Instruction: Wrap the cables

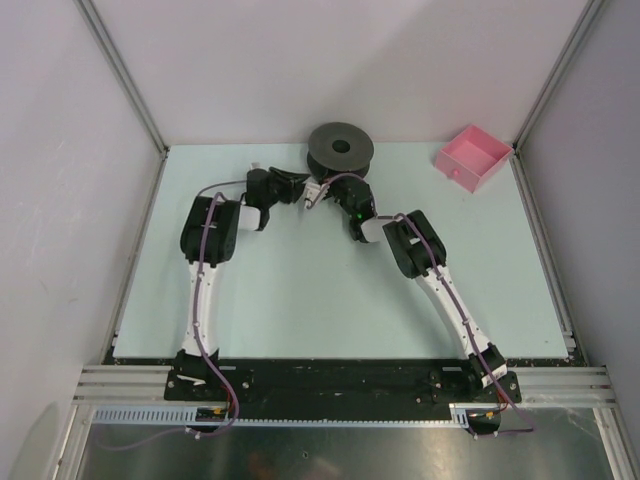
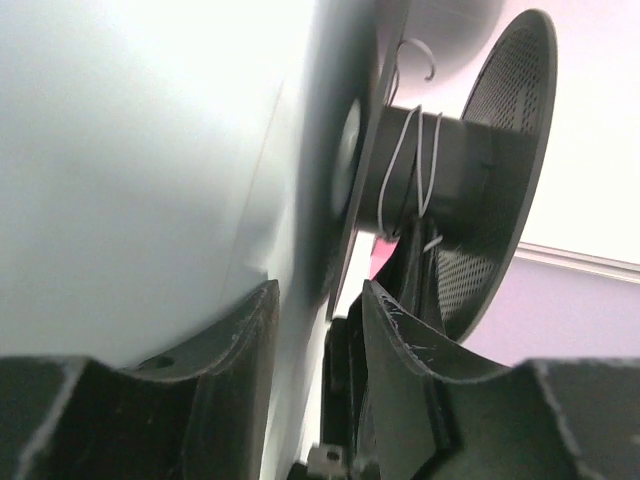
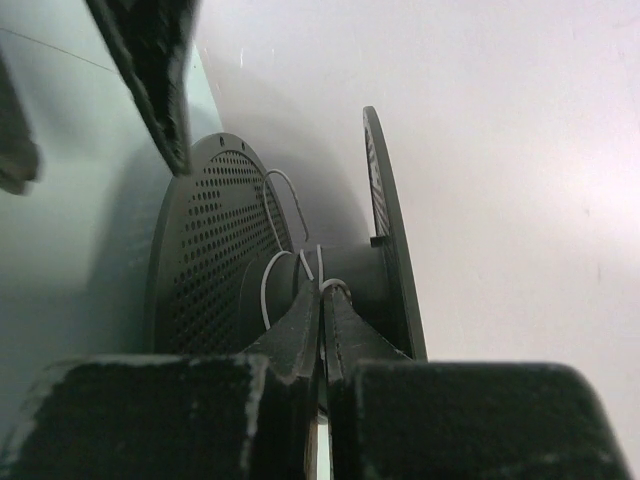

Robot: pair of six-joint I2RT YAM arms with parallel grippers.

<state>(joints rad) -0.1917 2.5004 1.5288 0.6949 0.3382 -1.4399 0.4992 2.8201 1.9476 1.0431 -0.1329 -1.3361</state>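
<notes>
The right gripper (image 3: 322,292) has its jaws pressed tightly together. The hair-fine whitish cable (image 3: 264,290) curls in right at their tips, apparently nipped between them. The tips reach in between the two flanges of a dark grey spool (image 1: 325,140), close against its hub, where a few loose turns of the cable lie. One free end arches up in front of the perforated flange near the centre of the right wrist view. The left gripper (image 2: 318,292) stands partly open with nothing in the gap between its fingers (image 2: 240,340). In its own view the spool's hub and the white loops sit above and to the right of the jaws, apart from them. From above, both grippers meet at the lower edge of the spool, in the upper middle of the frame. The spool lies flat on a pale mint-green table (image 1: 300,300), close to its far edge. A pink open box (image 1: 472,157) sits at the upper right corner of the table, well apart from the spool. Plain pale walls (image 1: 330,60) close in three sides, with slim metal posts (image 1: 120,70) in the corners, and a black base plate (image 1: 330,378) runs along the bottom of the frame.
</notes>
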